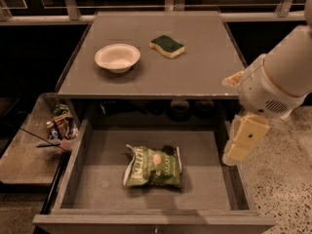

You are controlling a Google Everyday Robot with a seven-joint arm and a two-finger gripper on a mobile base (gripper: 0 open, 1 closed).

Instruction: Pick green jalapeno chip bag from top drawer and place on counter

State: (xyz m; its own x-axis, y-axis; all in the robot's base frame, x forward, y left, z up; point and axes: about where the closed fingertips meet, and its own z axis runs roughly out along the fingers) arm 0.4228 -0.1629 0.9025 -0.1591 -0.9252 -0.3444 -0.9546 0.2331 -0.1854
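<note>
- The end effector [242,141] hangs pointing down at the right wall of the open top drawer [207,182]; it is spread.
- The green jalapeno chip bag [153,167] lies mid-floor in the drawer, apart from the end effector.
- A bowl [117,57] and a sponge [167,46] sit on the surface [200,74].

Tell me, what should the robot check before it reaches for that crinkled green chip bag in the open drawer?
1. Wide grey-brown top drawer pulled fully open: ok.
2. Crinkled olive-green foil chip bag lying on the drawer floor, nothing on top of it: ok.
3. Gripper above the bag: not ok; it hangs by the drawer's right wall, to the bag's right.
4. Bare spot on the flat grey-brown counter, beside the round white bowl and green-and-yellow sponge: ok.
5. How full the bag is: cannot tell.
</note>
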